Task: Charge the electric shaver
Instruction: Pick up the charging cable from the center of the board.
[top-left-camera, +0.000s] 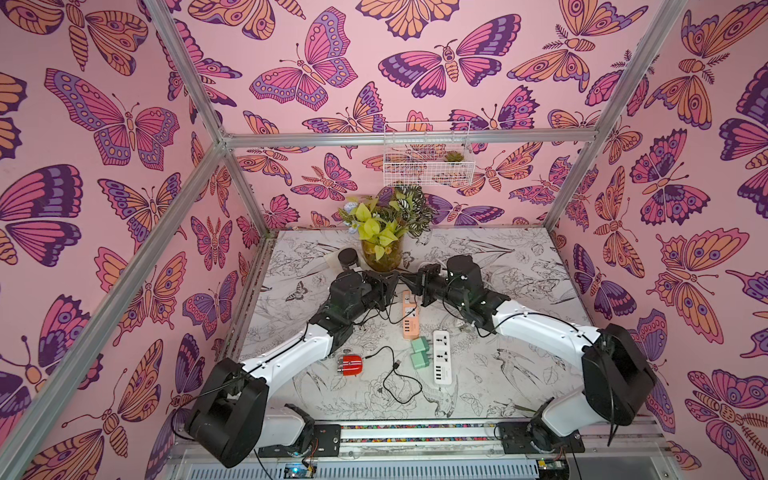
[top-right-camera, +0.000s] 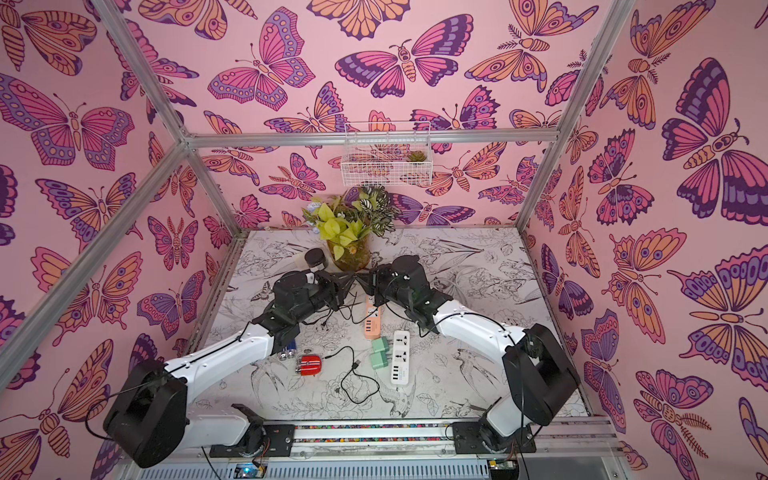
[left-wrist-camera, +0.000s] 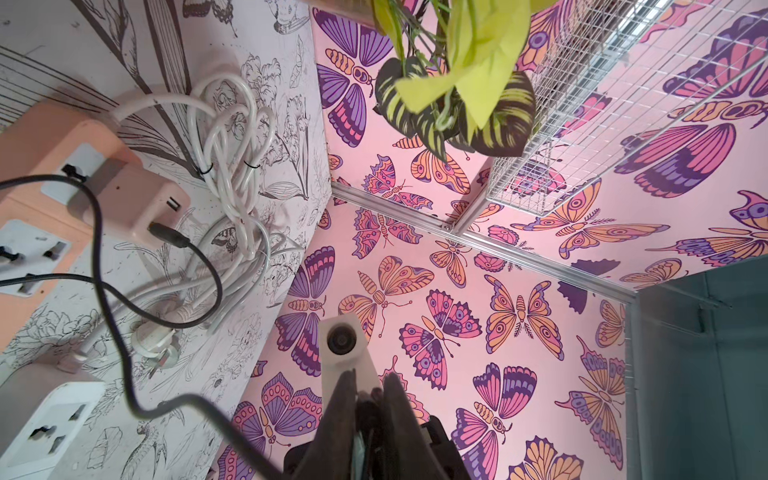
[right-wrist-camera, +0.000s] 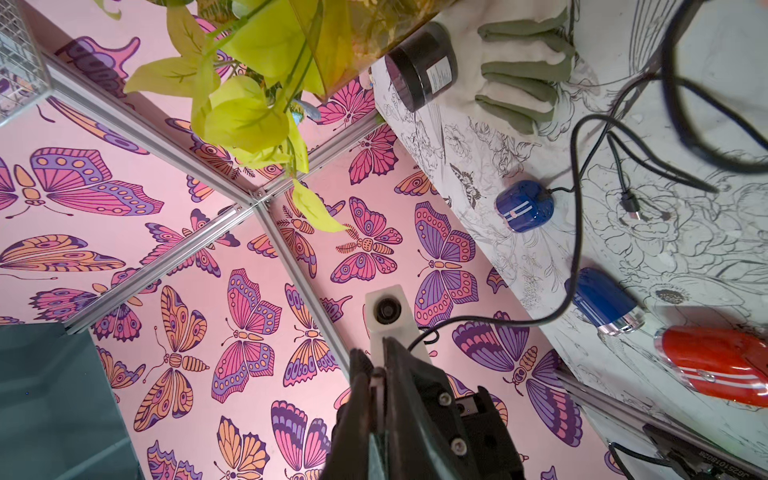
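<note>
Robot lab test booth: silver aluminium extrusion frame (top-left-camera: 311, 140) carrying pink butterfly-print wall panels (top-left-camera: 332, 54), floral line-drawing printed tabletop (top-left-camera: 519, 374), 2 white-and-black robot arms (top-left-camera: 286, 357) mounted on metal front rail (top-left-camera: 415, 432).

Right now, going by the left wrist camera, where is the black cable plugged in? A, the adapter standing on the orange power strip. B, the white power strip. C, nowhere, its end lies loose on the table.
A: in the left wrist view the black cable ends in the port on the side of the adapter, which stands in a socket of the orange power strip.
</note>
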